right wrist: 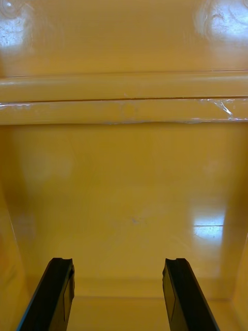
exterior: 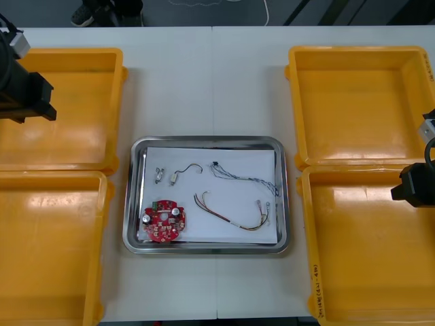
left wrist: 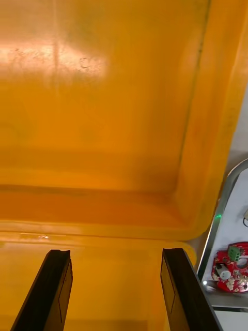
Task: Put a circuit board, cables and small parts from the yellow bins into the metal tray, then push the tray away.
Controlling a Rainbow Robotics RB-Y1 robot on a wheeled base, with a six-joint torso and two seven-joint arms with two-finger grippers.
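I am looking down at the light table (exterior: 204, 81). The metal tray (exterior: 204, 141) is sitting in the middle, between the yellow bins. It is white inside.

The round red circuit board (exterior: 164, 221) is lying in the tray's near left corner. The small metal parts (exterior: 159, 174) are lying on the far side of it, with a short black cable (exterior: 187, 168) just beside them on the right. The blue and white cable (exterior: 241, 175) is stretching toward the far right. The red and yellow cable (exterior: 231, 219) is curling along the near right. Nothing is piled up, so each thing is easy to see.

The left gripper (left wrist: 116, 253) is hanging over the far left bin (exterior: 68, 115). Its fingers are spread apart and are holding nothing. The right gripper (right wrist: 118, 261) is hanging over the near right bin (exterior: 367, 251), close to its far wall, also spread and holding nothing. The near left bin (exterior: 47, 251) and the far right bin (exterior: 353, 102) are looking bare inside, like the other two.

I think the filling part is done, because every kind of thing is in the tray. The right arm is waiting out at the side and the left one is still moving, I guess to leave the tray free. The push is not done yet. A gripper needs to come to the tray's near rim and push in the middle, or the tray may turn.
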